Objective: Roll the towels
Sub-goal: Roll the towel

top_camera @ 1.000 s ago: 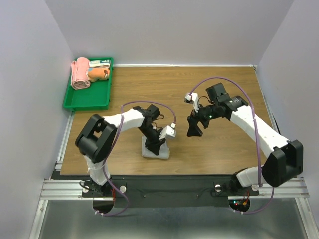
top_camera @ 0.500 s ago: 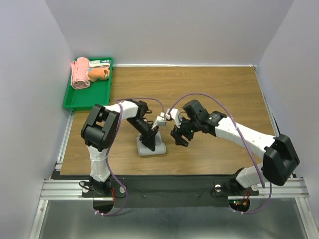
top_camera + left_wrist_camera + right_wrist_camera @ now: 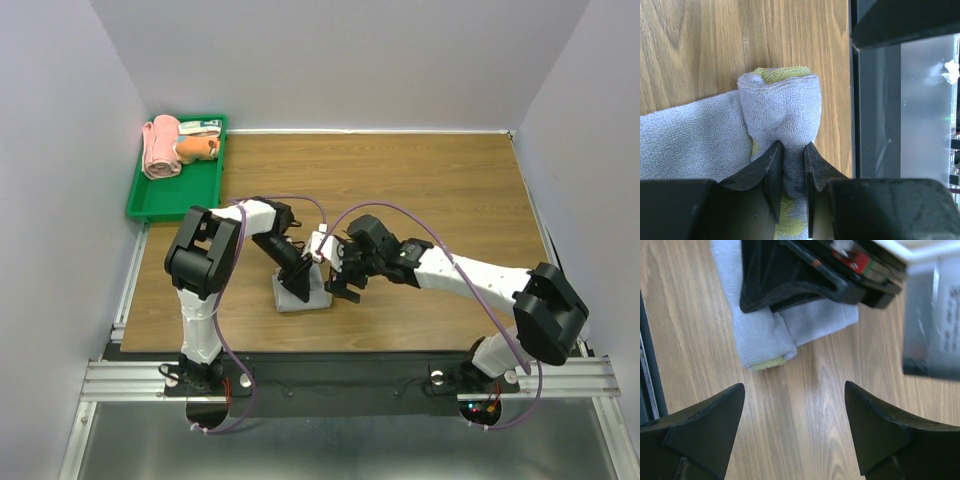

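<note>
— Item one: the thing to be rolled?
— Grey towel (image 3: 318,298), yellow-green on its inner face. It lies on the wooden table (image 3: 440,180) near the front edge, left of centre. One end is rolled into a thick bundle (image 3: 780,112); the rest lies flat.

— Item two: left gripper (image 3: 792,150)?
— Down on the towel. Its jaws are nearly closed, pinching the rolled end between the two fingertips.

— Item three: right gripper (image 3: 794,387)?
— Jaws spread wide with nothing between them. It hangs over bare wood just beside the towel's right edge, close to the left gripper. It does not touch the cloth.

— Item four: other stock?
— Green tray (image 3: 150,208) at the far left corner, well apart from both arms. It holds one rolled pink towel (image 3: 160,148) and an orange item (image 3: 196,149) beside it, too small to identify.
</note>
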